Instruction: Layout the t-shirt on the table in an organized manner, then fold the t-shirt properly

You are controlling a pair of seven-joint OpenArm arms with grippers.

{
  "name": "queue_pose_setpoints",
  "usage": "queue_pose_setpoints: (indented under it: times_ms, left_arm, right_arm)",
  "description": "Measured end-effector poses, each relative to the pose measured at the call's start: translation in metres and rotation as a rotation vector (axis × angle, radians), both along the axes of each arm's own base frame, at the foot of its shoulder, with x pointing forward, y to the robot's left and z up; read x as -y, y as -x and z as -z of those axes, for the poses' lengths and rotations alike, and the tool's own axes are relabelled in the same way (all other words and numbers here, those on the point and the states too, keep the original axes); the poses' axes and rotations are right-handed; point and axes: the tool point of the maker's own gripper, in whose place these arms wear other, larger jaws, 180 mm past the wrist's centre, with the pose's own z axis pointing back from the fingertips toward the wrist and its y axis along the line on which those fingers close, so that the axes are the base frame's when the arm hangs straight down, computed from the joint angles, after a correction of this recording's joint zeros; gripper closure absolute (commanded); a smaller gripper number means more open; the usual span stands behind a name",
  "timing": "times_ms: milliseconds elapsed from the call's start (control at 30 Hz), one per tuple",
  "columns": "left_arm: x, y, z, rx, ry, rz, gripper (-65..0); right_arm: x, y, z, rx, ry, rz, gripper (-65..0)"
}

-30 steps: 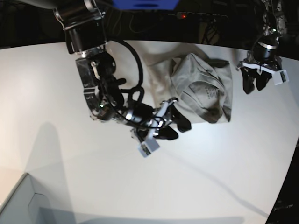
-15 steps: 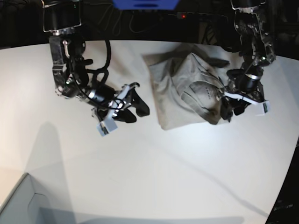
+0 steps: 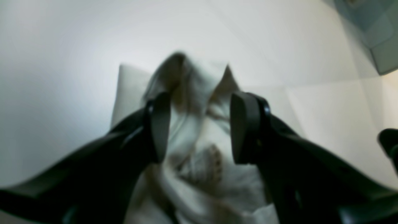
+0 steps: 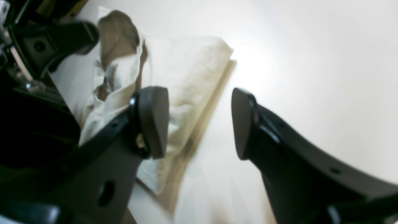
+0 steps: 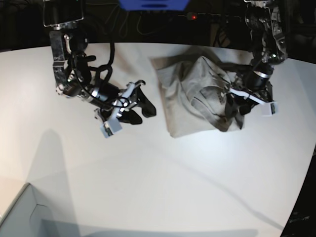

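Note:
The light grey-beige t-shirt (image 5: 197, 94) lies bunched and creased on the white table (image 5: 163, 173), at the back right. My left gripper (image 5: 236, 105) is open over the shirt's right edge. In the left wrist view (image 3: 200, 127) its fingers straddle a raised fold of the shirt (image 3: 199, 93), not closed on it. My right gripper (image 5: 141, 106) is open and empty just left of the shirt, above bare table. In the right wrist view (image 4: 199, 123) the shirt's edge (image 4: 189, 71) lies beyond its left finger.
A pale grey box corner (image 5: 19, 212) sits at the front left; it also shows in the left wrist view (image 3: 382, 40). The table's curved far edge meets dark background with a power strip (image 5: 212, 17). The left gripper's finger (image 4: 59, 35) shows at top left in the right wrist view.
My left gripper has moved in from the far right to above the shirt's right edge. My right gripper drew back left off the shirt, then stayed just left of it.

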Motion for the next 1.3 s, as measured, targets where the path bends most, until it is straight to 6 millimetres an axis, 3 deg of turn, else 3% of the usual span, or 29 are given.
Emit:
queue_pose_setpoints:
  times_ms: [100, 367, 600, 733, 933, 1300]
  left_arm:
    - [-0.003, 0.003, 0.013, -0.035, 0.005, -0.009, -30.4]
    - [-0.014, -0.014, 0.016, -0.037, -0.001, -0.014, -30.2]
    - [-0.035, -0.035, -0.002, 0.013, -0.047, -0.021, -30.2]
    - [-0.043, -0.044, 0.006, -0.011, -0.047, -0.029, -30.2]
    - [-0.064, -0.045, 0.020, -0.062, -0.065, -0.048, -30.2]
    - [-0.072, -0.046, 0.009, -0.038, -0.079, -0.056, -30.6]
  right_arm:
    - [0.000, 0.000, 0.000, 0.001, 0.000, 0.000, -32.6]
    - [-0.001, 0.002, 0.001, -0.002, 0.001, -0.003, -32.6]
    - [-0.001, 0.008, 0.006, -0.019, 0.001, -0.001, -32.6]
    - [0.000, 0.008, 0.006, -0.019, 0.003, -0.002, -32.6]
    - [0.005, 0.008, 0.008, -0.020, 0.017, -0.002, -32.6]
    - [0.008, 0.008, 0.009, -0.020, 0.026, -0.001, -32.6]
